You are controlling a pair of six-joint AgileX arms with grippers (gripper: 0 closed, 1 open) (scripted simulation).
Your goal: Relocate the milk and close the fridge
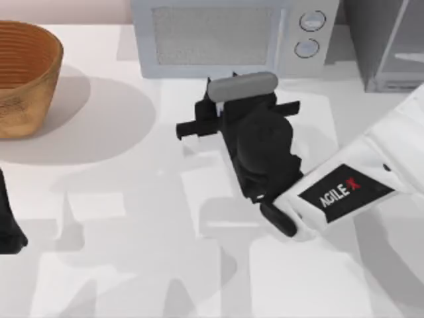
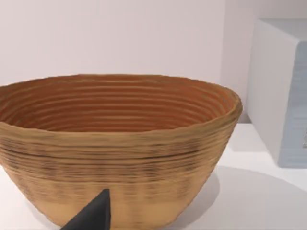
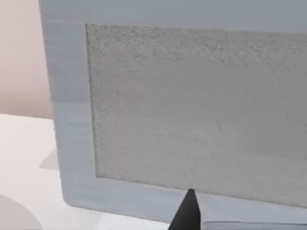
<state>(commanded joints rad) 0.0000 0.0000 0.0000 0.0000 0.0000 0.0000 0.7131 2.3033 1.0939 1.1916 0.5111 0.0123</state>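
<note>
Just near the microwave hovers the right gripper, facing its door; whether it's open or holding the milk, I cannot tell. Fridge sits far right; left arm parked by the basket.

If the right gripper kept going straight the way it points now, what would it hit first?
Most likely the microwave: in the right wrist view a fingertip of the right gripper points at the base of its speckled door, close in front. Exact gap is unclear.
</note>
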